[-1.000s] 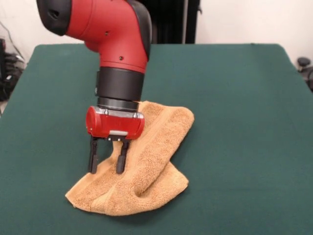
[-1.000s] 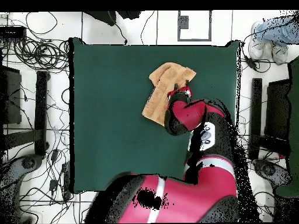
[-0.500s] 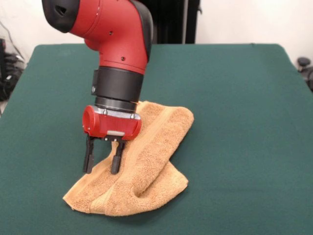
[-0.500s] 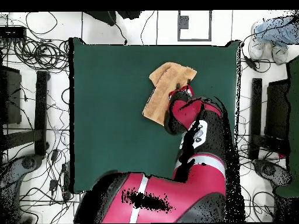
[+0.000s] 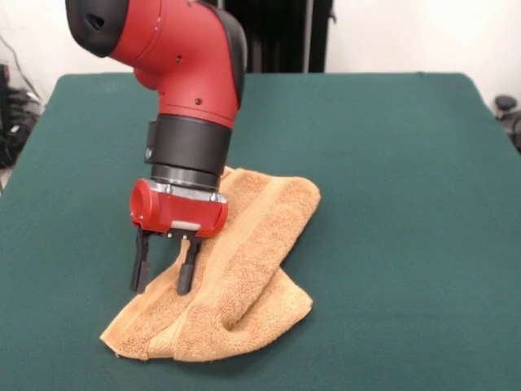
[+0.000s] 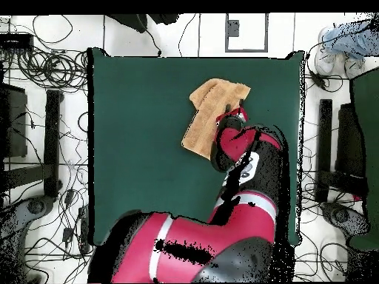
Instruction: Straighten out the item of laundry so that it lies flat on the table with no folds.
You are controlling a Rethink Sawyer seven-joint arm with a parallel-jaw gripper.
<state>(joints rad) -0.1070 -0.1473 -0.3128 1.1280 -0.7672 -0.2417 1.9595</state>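
I have the hand (image 5: 163, 275) pointing down at a slant over the hand towel (image 5: 236, 269), its two dark fingers (image 5: 186, 267) spread apart with nothing between them. The tips sit low against the towel's edge on the picture's left side in the front view; I can't tell whether they actually press the cloth or hang just above it. So the hand is released, not gripping.

The tan-orange terry towel lies on the green counter (image 5: 391, 163), toward the counter's camera-side edge in the front view and somewhat left of centre. From above, it sits near the counter's top edge, slightly right of centre.

By my reading the job is far from finished. The towel is doubled over itself, with a thick rolled fold running diagonally and a bunched lobe at the near end. No corner is pulled out flat yet; grabbing an edge and drawing the layers apart is all left to do.
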